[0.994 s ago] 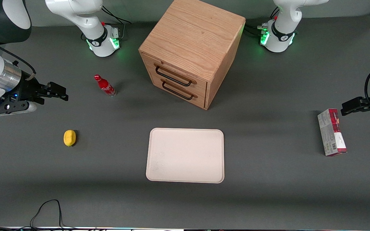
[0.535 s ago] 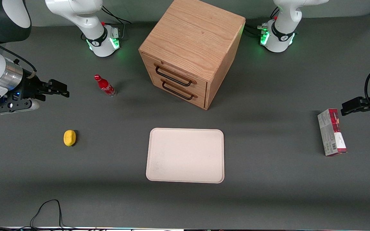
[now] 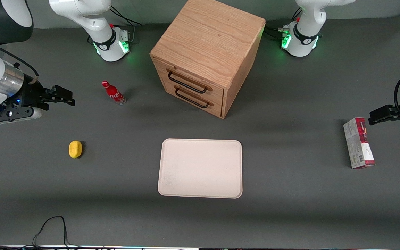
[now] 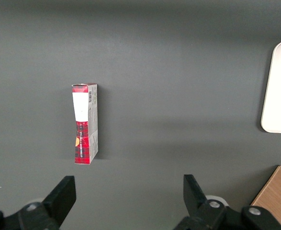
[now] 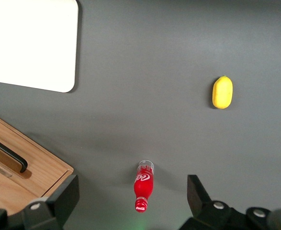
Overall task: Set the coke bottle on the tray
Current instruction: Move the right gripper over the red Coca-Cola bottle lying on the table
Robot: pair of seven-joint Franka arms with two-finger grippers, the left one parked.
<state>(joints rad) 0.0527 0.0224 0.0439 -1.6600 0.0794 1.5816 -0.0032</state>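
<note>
The coke bottle [image 3: 113, 93], small and red with a red cap and white script, stands upright on the grey table near the working arm's base. It also shows in the right wrist view [image 5: 143, 184], standing between the two spread fingers but well below them. My right gripper [image 3: 66, 98] is open and empty, high above the table, off to the side of the bottle toward the working arm's end. The cream-white tray [image 3: 200, 168] lies flat and empty, nearer the front camera than the drawer cabinet; its corner shows in the right wrist view [image 5: 30, 43].
A wooden two-drawer cabinet [image 3: 207, 55] stands at mid-table. A yellow lemon [image 3: 75, 149] lies nearer the camera than the bottle, also in the right wrist view [image 5: 222, 92]. A red-and-grey carton box [image 3: 358, 143] lies toward the parked arm's end. A black cable [image 3: 52, 225] lies at the front edge.
My right gripper has hardly moved. The bottle, tray and other objects have not moved.
</note>
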